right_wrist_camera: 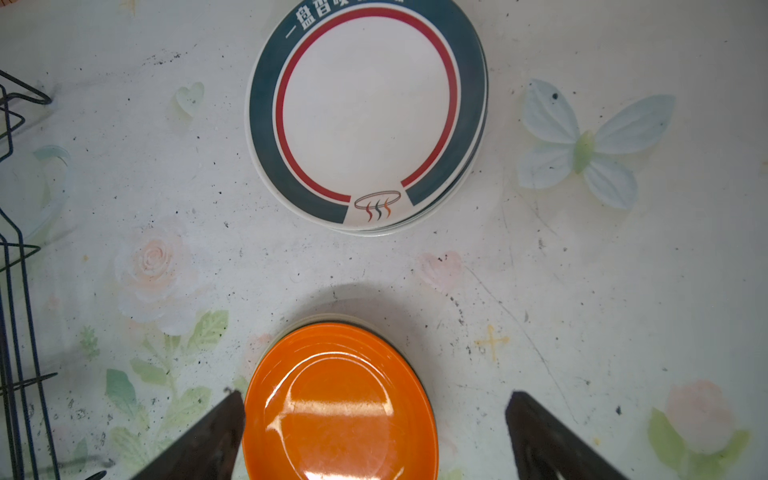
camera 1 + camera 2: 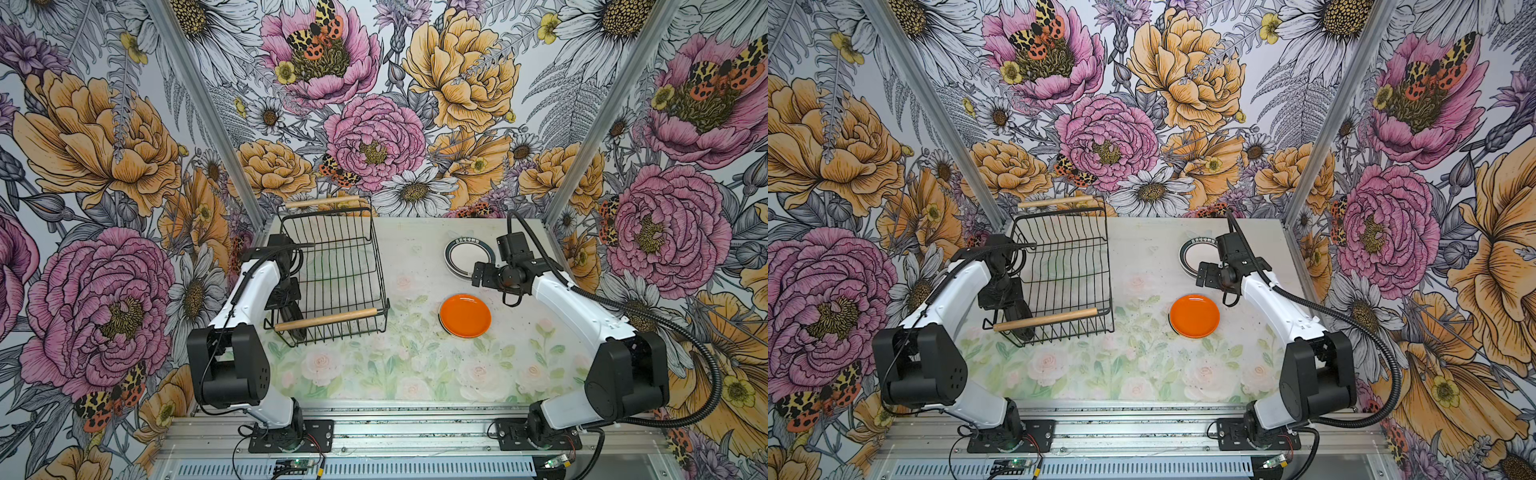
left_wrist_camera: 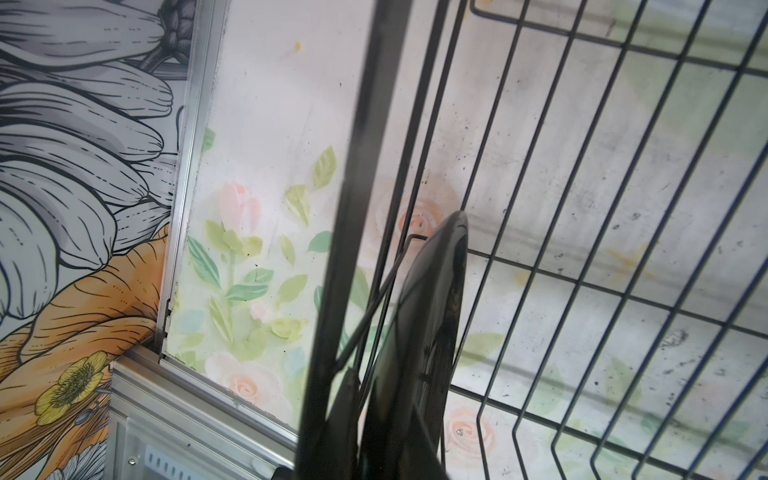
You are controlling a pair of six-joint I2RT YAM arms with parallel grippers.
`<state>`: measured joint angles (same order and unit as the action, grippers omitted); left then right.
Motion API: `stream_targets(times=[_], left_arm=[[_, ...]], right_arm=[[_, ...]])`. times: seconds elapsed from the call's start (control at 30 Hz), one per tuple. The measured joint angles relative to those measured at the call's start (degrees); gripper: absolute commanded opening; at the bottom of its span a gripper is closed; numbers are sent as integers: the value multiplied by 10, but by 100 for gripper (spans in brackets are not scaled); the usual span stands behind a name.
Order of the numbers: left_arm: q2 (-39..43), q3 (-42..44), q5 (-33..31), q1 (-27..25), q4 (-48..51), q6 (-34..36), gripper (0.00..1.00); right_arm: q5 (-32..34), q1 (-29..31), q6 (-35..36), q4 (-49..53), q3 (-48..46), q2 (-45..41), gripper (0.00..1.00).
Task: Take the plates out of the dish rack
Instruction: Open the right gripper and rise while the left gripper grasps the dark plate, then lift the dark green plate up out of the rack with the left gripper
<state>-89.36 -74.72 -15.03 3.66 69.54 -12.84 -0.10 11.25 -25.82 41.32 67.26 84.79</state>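
Dish rack point(image 2: 345, 328): black wire basket with two wooden handles, at the back left of the table point(image 2: 374, 374).
In the rack: one black plate point(image 3: 428, 332), standing on edge in the near-left corner, under the near handle.
Left gripper point(image 2: 292, 311): reaches down into that corner at the black plate. The plate's rim rises close in front of the wrist camera, and the jaws pinch it.
On the table, right of the rack: an orange plate point(image 2: 465, 316) tops a short stack. Behind it, apart, a white plate with a dark band and red ring point(image 2: 469, 257) tops another.
Right gripper point(image 1: 375, 395): jaws spread wide, holding nothing, hovering above the table near both stacks.
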Motion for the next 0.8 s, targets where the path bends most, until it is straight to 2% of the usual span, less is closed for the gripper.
stream_targets(times=[0.2,0.53,0.7,0.8], left_arm=[[0,-14,0,0,10,-5,0],[19,-45,33,0,27,-7,0],[36,-97,51,0,47,-7,0],[43,-158,61,0,66,-9,0]], right_arm=[[-3,-1,0,0,1,0,99],[-9,-1,0,0,1,-6,99],[-11,-1,-2,0,1,-16,100],[-11,-1,-2,0,1,-24,100]])
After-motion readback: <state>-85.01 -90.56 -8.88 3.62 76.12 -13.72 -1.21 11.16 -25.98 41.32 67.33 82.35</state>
